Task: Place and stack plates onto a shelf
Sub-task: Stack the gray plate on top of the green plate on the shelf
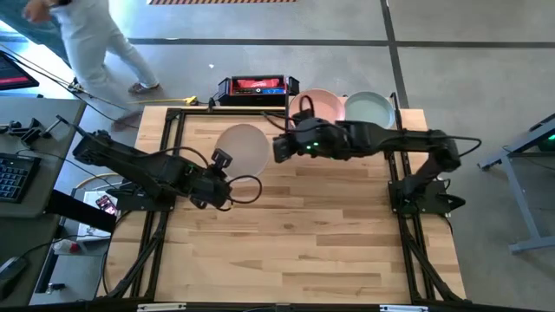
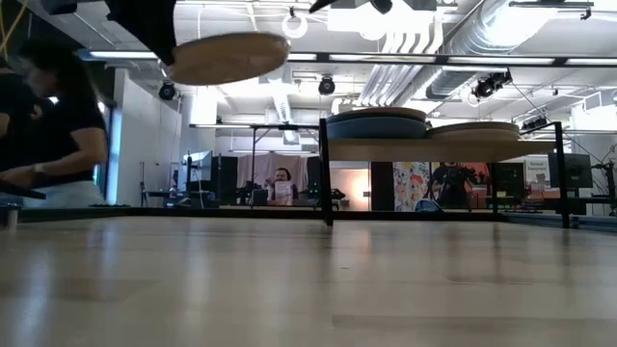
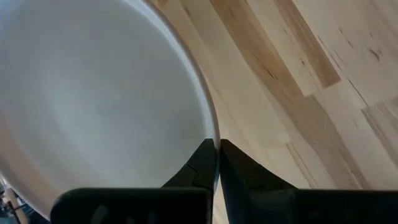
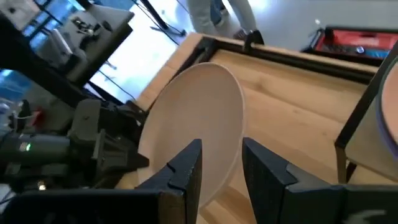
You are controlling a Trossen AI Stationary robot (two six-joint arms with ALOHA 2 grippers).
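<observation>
Left tool (image 3: 217,163) pinches rim of round matte cream plate (image 1: 244,147), raised off wood table (image 1: 286,243); right tool (image 4: 221,163) parted near its edge.

A robotics lab: exposed ceiling ducts (image 2: 501,39), concrete floor (image 1: 468,69), desks with a keyboard (image 1: 13,178).

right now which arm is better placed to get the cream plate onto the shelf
Right, probably. The left gripper holds the cream plate by its rim, raised above the table. The right gripper is open near the plate's opposite edge, and its arm reaches from beside the shelf, so it could likely take it over.
</observation>
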